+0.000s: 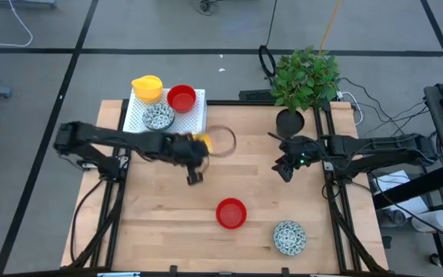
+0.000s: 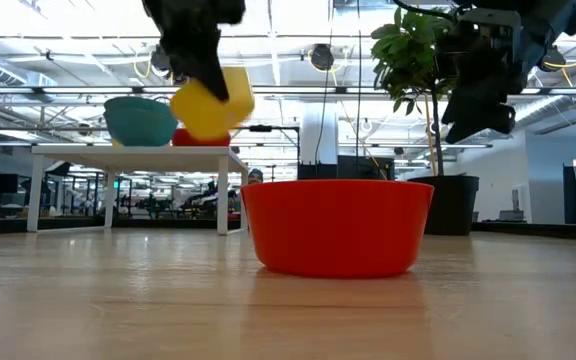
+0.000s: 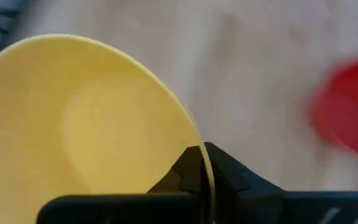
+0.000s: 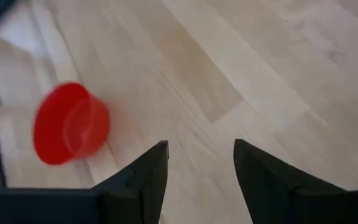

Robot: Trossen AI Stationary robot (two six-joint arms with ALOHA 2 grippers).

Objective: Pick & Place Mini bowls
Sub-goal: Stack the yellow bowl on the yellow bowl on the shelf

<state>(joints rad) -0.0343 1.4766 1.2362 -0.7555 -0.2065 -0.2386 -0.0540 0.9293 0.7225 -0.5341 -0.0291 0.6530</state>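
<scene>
My left gripper (image 1: 194, 158) is shut on a yellow mini bowl (image 3: 86, 124), held above the table's middle; the bowl also shows in the low view (image 2: 211, 100). A red bowl (image 1: 231, 213) and a speckled bowl (image 1: 289, 237) rest on their bases on the table near its front edge. On the white mat (image 1: 198, 119) at the far left sit yellow bowls (image 1: 147, 87), a red bowl (image 1: 181, 98) and a speckled bowl (image 1: 158, 116). My right gripper (image 4: 197, 165) is open and empty above the table's right part (image 1: 284, 169). My left gripper pinches the yellow bowl's rim (image 3: 205, 163) with one finger inside the bowl and one outside. The bowl is lifted clear of the table and tilted, as the low view shows.
A black plant pot with a green plant (image 1: 294, 115) stands at the far right edge, close to my right arm. Bare wood lies across the table's middle (image 1: 252, 169) and near left.
</scene>
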